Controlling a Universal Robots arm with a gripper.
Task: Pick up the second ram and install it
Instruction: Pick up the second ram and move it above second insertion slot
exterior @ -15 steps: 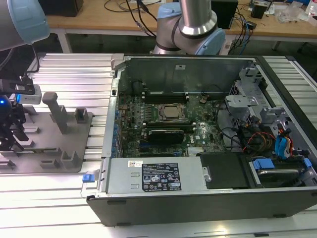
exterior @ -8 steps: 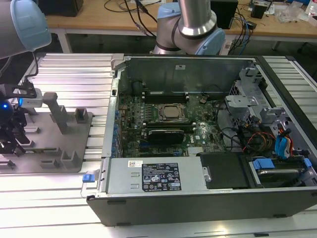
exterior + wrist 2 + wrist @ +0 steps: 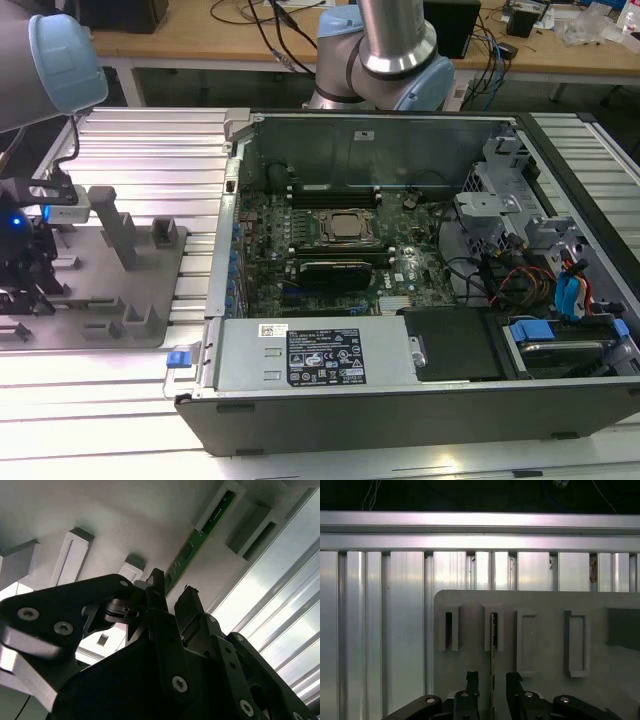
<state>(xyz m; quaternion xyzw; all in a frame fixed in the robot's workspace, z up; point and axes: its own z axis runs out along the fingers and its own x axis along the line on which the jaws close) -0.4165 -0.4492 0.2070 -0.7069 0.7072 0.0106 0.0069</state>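
Pick step, I judge: the open gripper [image 3: 492,677] straddles the ram [image 3: 493,655], upright on edge in a grey fixture [image 3: 545,602] slot and not yet gripped; closing calls for fingers [image 3: 472,682] square on its faces

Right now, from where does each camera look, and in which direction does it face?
Exterior view: off the arm, high up, looking down on the open computer case and the grey fixture plate; the arm shows.
First wrist view: at the wrist, squarely facing the plate; the open gripper straddles the second ram.
Second wrist view: at the wrist, looking slantwise past the gripper.
Both wrist views share the gripper, ram and plate.
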